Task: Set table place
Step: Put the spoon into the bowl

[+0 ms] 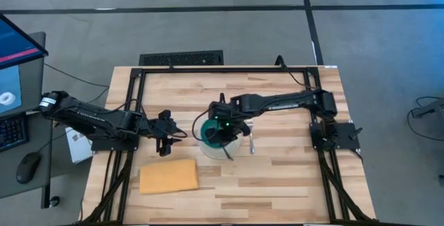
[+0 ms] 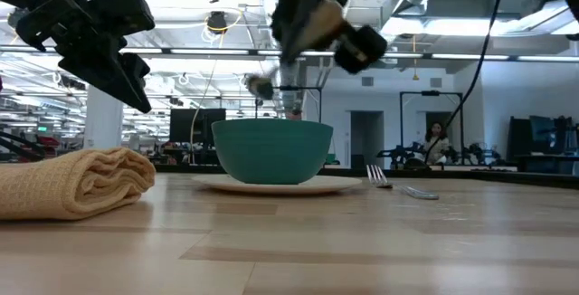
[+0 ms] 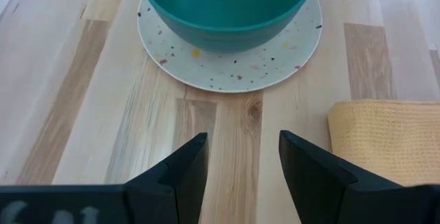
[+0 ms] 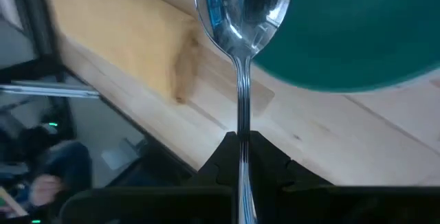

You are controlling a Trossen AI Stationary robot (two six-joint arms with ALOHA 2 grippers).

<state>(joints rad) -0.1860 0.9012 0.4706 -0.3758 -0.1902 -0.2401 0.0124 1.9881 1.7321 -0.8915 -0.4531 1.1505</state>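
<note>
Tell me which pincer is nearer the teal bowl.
Right. The right pincer, gripping a spoon, hovers directly over the teal bowl; the left pincer waits open beside it, near the yellow cloth.

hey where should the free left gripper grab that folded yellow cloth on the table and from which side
Judging by its pose, the rolled, thicker fold of the yellow cloth is the best hold: it stands proud of the tabletop, so open fingers can straddle it. Come straight down from above. The left gripper hangs open just above and beside the cloth. The right gripper is busy, shut on the spoon over the teal bowl.
</note>
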